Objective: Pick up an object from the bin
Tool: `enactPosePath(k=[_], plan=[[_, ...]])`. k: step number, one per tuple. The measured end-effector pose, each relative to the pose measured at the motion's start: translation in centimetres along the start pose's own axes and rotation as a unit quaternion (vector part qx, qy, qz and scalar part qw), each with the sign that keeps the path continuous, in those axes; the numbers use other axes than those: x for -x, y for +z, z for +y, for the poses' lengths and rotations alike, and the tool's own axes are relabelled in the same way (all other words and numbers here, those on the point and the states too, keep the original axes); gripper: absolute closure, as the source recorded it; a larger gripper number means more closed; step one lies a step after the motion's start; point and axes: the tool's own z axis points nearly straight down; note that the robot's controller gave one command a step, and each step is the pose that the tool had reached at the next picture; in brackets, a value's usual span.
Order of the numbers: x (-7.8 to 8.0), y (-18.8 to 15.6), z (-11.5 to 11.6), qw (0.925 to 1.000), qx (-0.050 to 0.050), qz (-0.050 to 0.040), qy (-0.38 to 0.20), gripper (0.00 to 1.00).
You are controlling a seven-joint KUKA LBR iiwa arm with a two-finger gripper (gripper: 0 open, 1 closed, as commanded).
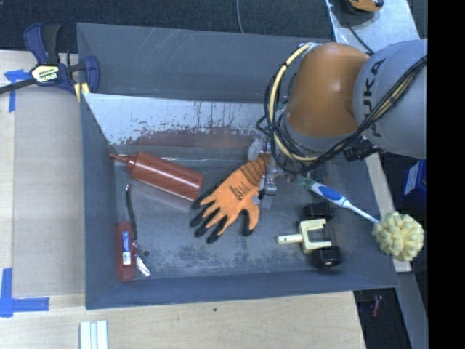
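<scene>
One claw [267, 182] at orange glove [229, 198] cuff, middle of bin [98, 217], grip cannot be told

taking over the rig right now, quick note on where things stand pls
Gripper low at the cuff end of the orange glove, mid-bin; grip cannot be judged.
Red-brown bottle lies left of the glove, red tool lower left, cream and black plug lower right, blue-white brush across the right rim.
Done: nothing lifted, glove lies on the bin floor.
Left: grasp one thing and lift it out.
</scene>
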Motion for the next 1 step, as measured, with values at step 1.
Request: enactPosePath(k=[1], plan=[[3.44, 4.73, 0.14, 0.9996, 0.000, -0.0017, -0.027, 0.00]])
